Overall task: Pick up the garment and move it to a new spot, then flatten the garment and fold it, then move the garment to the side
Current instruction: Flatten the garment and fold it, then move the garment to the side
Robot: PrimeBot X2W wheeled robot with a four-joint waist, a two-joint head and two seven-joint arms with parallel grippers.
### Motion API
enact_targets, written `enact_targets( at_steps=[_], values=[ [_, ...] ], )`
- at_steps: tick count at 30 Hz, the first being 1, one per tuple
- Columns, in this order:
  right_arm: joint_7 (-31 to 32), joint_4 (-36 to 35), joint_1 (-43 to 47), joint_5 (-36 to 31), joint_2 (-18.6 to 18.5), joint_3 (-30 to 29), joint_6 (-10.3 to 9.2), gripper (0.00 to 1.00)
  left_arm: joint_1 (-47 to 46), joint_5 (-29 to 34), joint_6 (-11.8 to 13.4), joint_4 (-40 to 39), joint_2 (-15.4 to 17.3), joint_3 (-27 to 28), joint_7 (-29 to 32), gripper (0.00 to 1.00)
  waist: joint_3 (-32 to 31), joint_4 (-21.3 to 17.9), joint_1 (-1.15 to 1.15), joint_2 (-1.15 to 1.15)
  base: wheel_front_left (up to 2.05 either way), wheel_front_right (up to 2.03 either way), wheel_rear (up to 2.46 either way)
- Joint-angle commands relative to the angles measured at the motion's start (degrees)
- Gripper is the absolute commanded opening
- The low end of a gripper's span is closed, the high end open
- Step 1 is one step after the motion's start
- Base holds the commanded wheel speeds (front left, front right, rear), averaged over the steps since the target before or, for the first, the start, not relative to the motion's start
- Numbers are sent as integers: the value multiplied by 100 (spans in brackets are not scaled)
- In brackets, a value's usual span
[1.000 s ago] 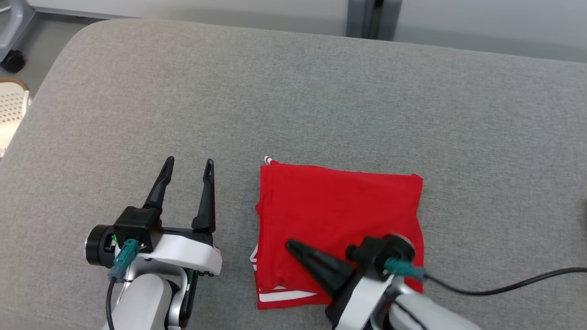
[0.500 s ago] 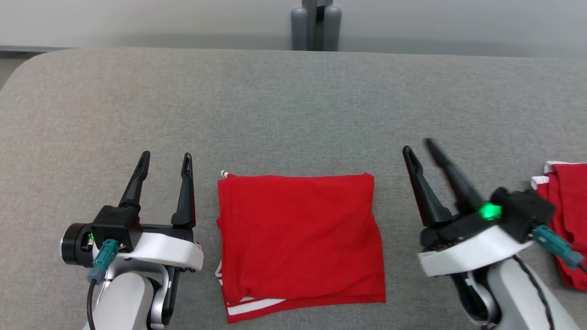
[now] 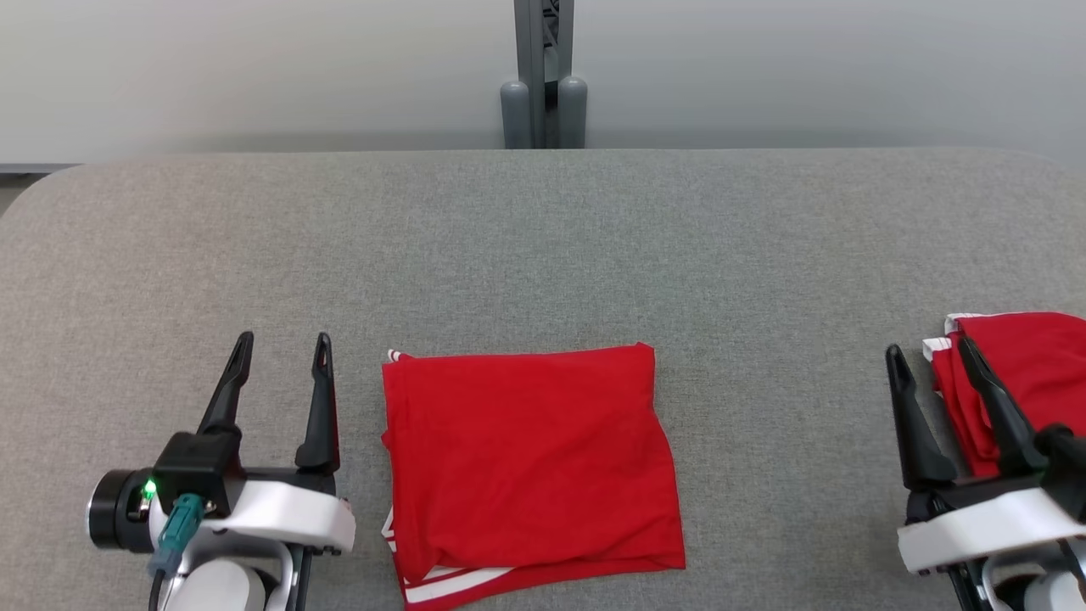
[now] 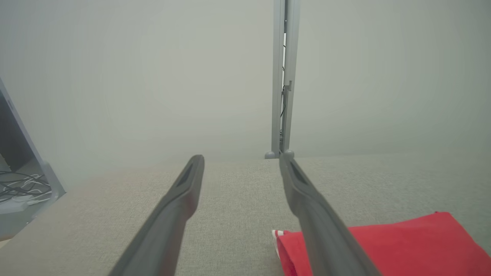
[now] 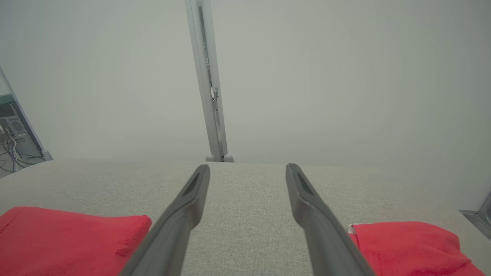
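Folded garment: the red folded garment (image 3: 526, 467) is lying flat in the lower middle of the head view, on the grey fabric tabletop (image 3: 543, 238), between the two grippers and touching neither.
Garment edges: white stripes are showing at its lower left corner, just at the bottom of the frame.
Left gripper: the left gripper (image 3: 284, 338) is sitting at the lower left, its fingers pointing up the frame, standing wide apart and holding nothing.
Right gripper: the right gripper (image 3: 928, 346) is sitting at the lower right, its fingers also spread wide with nothing held between them.
Cut off: the right gripper's body is running out of the frame at the right and bottom edges.
Second red cloth: a second red cloth (image 3: 1018, 373) is lying at the right edge, cut by the frame and partly hidden behind one right finger; how it is folded I cannot tell.
Background: a grey post (image 3: 543, 76) is standing behind the tabletop, top middle.
Hard to make out: cables (image 4: 19, 188) are lying blurred at the left edge of the left wrist view.
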Motion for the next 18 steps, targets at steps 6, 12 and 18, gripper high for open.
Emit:
enact_targets(
  at_steps=[6,12,18],
  values=[
    [222,-213,411,-135,49,-304,1,100,325,40,128,-206,120,-10,133,100,-113,-45,0,0,0,0,0],
    [345,-398,604,-211,114,-473,1,100,475,52,182,-365,182,-50,272,100,-136,-56,0,0,0,0,0],
    [399,-476,566,-231,148,-480,1,100,505,35,208,-422,199,-77,338,100,-156,-71,0,0,0,0,0]
  ],
)
